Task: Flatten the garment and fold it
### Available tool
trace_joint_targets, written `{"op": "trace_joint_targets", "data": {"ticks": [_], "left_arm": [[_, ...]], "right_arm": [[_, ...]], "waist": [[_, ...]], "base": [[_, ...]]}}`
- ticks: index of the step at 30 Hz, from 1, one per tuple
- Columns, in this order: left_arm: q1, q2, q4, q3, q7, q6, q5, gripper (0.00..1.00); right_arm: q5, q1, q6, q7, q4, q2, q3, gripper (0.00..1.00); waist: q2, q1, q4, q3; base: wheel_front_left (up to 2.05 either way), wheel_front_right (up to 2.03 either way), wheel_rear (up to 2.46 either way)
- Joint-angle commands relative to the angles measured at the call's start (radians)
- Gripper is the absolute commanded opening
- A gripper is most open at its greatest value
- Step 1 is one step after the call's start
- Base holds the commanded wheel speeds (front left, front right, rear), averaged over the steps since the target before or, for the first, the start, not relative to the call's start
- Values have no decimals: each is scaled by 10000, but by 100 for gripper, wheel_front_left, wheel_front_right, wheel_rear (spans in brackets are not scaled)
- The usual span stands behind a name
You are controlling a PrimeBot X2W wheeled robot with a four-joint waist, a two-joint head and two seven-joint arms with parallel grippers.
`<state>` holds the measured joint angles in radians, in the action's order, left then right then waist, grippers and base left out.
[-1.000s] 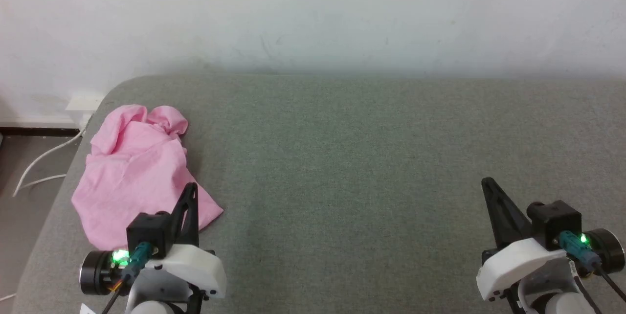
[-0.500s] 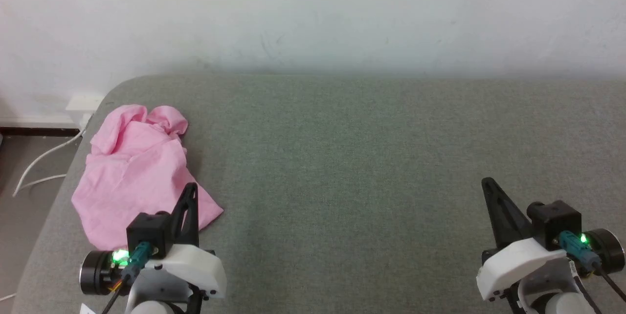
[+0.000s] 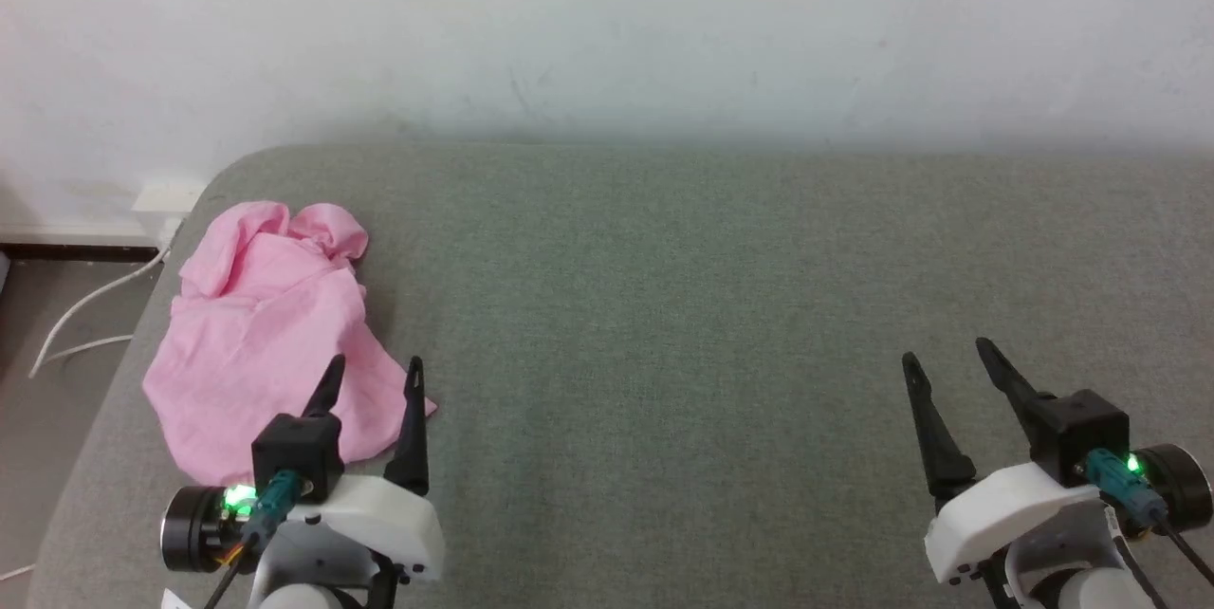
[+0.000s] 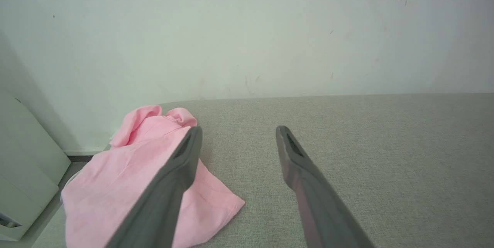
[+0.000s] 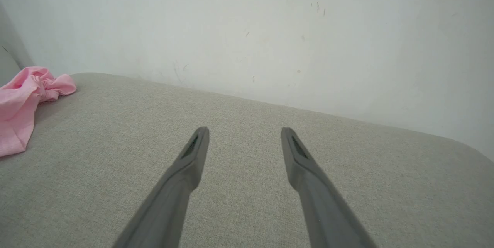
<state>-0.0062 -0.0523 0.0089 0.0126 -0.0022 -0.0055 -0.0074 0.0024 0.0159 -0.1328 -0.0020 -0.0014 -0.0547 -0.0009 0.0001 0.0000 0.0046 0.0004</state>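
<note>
Seeing crumpled light pink shorts of thin soft fabric [image 3: 261, 334] at left end of grey-green woven padded surface [image 3: 664, 305], just ahead of left gripper [image 3: 375, 367] | judged light, limp, bunching easily; pinch near hem corner | left gripper and right gripper [image 3: 948, 355] fingers spread, empty | white cable [image 3: 95, 296] beside edge, not blocking

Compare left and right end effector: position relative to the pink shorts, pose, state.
Position: the left end effector is at the near corner of the pink shorts, both fingers overlapping them in the head view; the right end effector is over bare gray cushion, far from the shorts.
Pose: the left's fingers point nearly straight up the head view; the right's lean leftward.
Shared: both open, both empty.
</note>
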Motion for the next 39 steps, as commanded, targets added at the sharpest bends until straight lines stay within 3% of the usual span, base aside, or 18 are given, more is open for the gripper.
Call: {"op": "trace_joint_targets", "data": {"ticks": [1,39], "left_arm": [[-46,1,44,62,-105,106,-83,100],[-127,-193,409,519,-890,917,-664,100]], "right_arm": [[72,-30,1,-78,24,3,-22,100],[351,-206,7,-422,276,16,155,100]], "waist": [[-1,0,34,1],[-1,0,2370,-37]], "base": [[0,0,0],[0,0,0]]}}
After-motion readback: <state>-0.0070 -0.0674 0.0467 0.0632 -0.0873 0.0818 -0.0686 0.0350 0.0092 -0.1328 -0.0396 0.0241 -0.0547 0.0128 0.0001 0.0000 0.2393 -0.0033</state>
